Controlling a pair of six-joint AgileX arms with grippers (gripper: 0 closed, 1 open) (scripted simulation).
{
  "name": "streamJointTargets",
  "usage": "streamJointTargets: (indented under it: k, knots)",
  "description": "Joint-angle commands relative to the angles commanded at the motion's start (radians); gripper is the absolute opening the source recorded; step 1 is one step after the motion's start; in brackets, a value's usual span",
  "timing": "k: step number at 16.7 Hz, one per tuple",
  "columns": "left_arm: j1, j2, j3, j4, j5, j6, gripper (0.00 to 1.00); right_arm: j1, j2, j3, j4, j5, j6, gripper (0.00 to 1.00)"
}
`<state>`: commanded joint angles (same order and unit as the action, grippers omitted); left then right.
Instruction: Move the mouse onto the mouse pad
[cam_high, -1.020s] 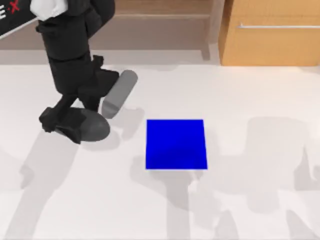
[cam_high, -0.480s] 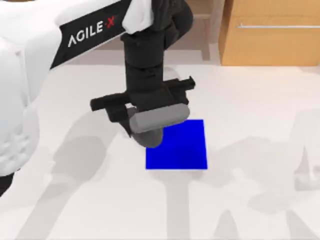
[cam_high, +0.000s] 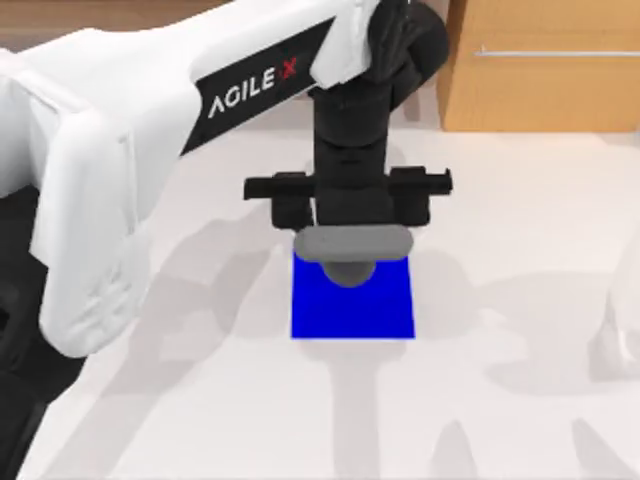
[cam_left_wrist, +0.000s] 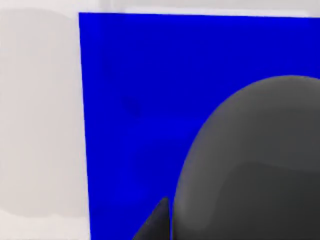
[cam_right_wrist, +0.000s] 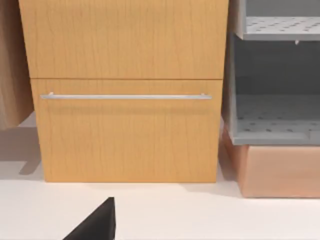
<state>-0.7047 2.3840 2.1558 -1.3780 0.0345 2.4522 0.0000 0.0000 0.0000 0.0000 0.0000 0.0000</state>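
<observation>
The grey mouse (cam_high: 350, 250) hangs front to back in my left gripper (cam_high: 350, 235), which is shut on it. It sits over the far edge of the blue mouse pad (cam_high: 352, 305); I cannot tell whether it touches the pad. In the left wrist view the mouse (cam_left_wrist: 250, 165) is large and close, the mouse pad (cam_left_wrist: 130, 100) lies beneath it, and one dark fingertip (cam_left_wrist: 156, 225) shows beside the mouse. My right gripper (cam_right_wrist: 95, 222) is parked away from the pad and faces the cabinet.
A wooden cabinet (cam_high: 540, 70) with a metal drawer handle (cam_right_wrist: 125, 96) stands at the back right. Beside it is a grey shelf unit (cam_right_wrist: 275, 100). A low wooden shelf (cam_high: 250, 60) runs along the back. The white table (cam_high: 500, 400) lies bare around the pad.
My left arm has carried the mouse from the table's left side rightward. It now hangs over the pad's far edge, and the mouse has turned to point toward the front.
</observation>
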Motion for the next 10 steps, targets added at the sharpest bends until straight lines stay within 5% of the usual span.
streamJointTargets:
  k: [10]
  knots:
    - [0.001,0.010,0.003,0.017,-0.004,0.018,0.00,0.000,0.000,0.000,0.000,0.000,0.000,1.00]
